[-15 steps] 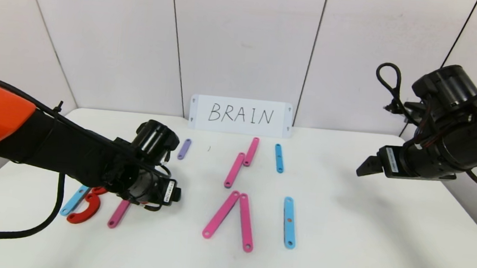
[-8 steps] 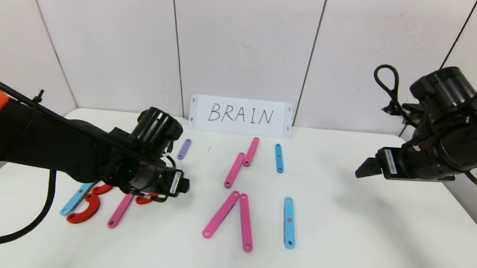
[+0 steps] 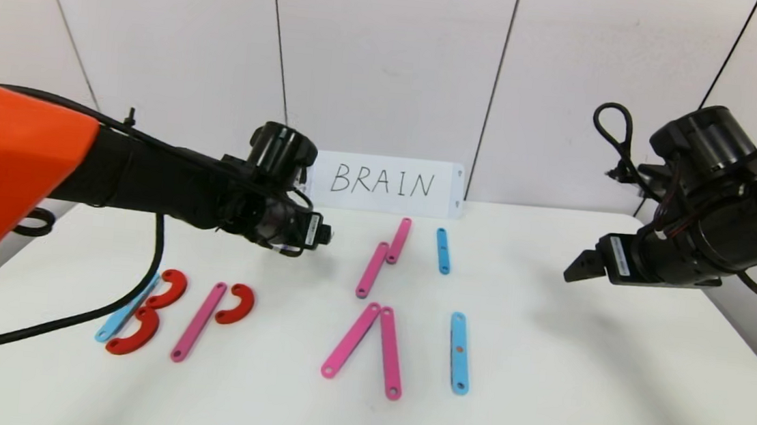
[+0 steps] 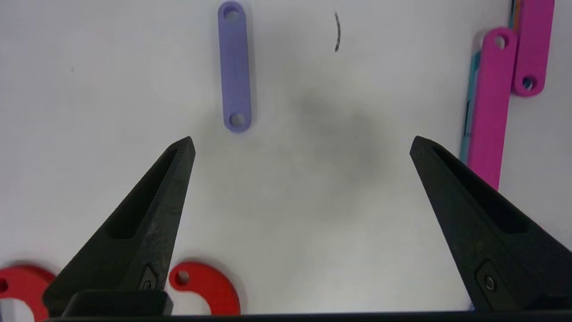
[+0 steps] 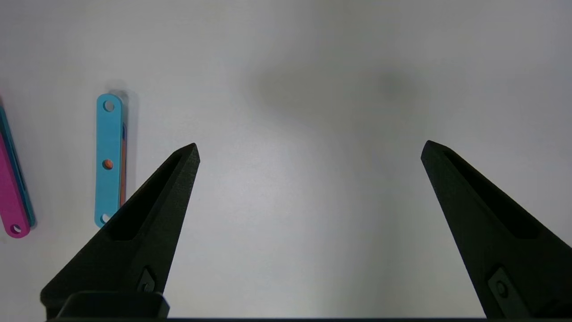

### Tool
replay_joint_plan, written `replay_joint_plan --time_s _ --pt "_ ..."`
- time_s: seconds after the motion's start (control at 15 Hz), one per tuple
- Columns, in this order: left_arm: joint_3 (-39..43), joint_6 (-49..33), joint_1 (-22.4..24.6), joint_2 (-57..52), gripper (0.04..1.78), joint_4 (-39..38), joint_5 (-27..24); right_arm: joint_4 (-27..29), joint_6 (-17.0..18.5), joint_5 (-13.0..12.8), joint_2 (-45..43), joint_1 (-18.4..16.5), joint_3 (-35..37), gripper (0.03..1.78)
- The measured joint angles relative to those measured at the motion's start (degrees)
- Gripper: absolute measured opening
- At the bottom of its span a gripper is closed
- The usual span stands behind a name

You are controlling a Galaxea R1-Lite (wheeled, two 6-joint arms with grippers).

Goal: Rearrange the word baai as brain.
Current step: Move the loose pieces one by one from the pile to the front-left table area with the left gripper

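The word lies along the table's front. A light-blue strip [image 3: 123,317] with two red arcs [image 3: 166,288] [image 3: 135,335] forms its first letter. A pink strip [image 3: 199,321] has a third red arc [image 3: 238,304] beside its upper end. To the right are two pink strips [image 3: 351,340] [image 3: 390,352] leaning together and a light-blue strip [image 3: 459,352]. My left gripper [image 3: 318,234] hovers open and empty behind them. In the left wrist view my left gripper [image 4: 303,143] points at a purple strip [image 4: 234,67] just beyond its fingertips. My right gripper [image 3: 576,267] hangs open and empty over the right side.
A white card [image 3: 382,183] reading BRAIN stands against the back wall. Two pink strips [image 3: 372,269] [image 3: 398,240] and a short light-blue strip [image 3: 443,250] lie in front of it. The right wrist view shows the light-blue strip [image 5: 108,158] off to one side.
My left gripper has risen from the front-left letters and moved back toward the card, uncovering the third red arc beside the pink strip. The right arm has barely moved.
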Motion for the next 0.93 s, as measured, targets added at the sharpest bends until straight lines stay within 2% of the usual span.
replay_joint_plan --time_s 0.2,0.33,0.47,0.93 --pt "-11.36 -1.02 2.62 7.03 1.69 6.34 0.13 0.00 0.02 -0.05 0.41 0.01 0.00 1.74" --pt "-16.02 -1.61 4.58 10.56 1.69 9.92 0.21 -0.02 0.00 -0.05 0.63 0.04 0.00 1.74" --pt "-18.59 -2.27 5.49 12.73 1.69 12.59 0.24 -0.02 0.00 -0.05 0.80 0.04 0.00 1.74" --pt "-22.08 -6.95 5.60 15.93 1.69 14.67 0.40 0.00 0.02 -0.02 1.24 0.17 -0.04 1.74"
